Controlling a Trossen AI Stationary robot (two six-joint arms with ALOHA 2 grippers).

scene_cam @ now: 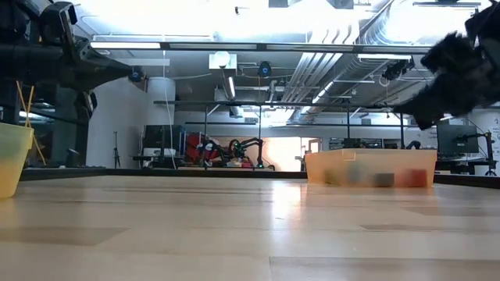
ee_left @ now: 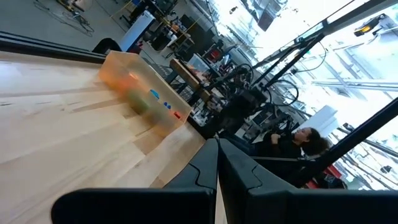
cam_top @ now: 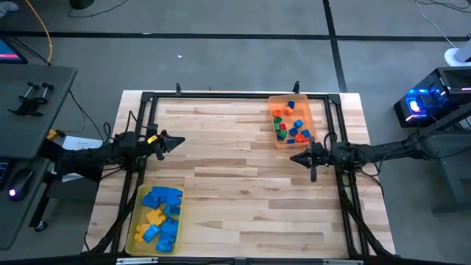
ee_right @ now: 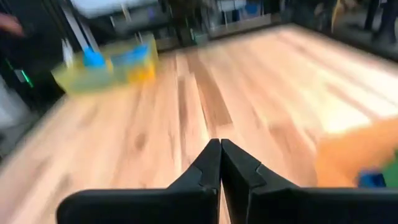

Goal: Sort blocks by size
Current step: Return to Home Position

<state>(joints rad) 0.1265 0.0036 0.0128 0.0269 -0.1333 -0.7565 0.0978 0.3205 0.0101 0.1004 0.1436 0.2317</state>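
Hovering over the left edge of the counter (cam_top: 235, 191), the left claw (cam_top: 176, 141) is pressed together and empty, with the larger blocks (cam_top: 160, 217) heaped in the yellow tray (cam_top: 132, 228) near left. Tiny cubes (cam_top: 291, 124) fill the far-right orange tray (cam_top: 312, 110) beside the right claw (cam_top: 298, 157), likewise pressed together. All pieces look like light, stiff, slick plastic, best pinched across flat sides.

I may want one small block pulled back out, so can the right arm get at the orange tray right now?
Probably yes. The right gripper, shut, hangs just beside the orange tray, with only bare table between them and the tray's top open.
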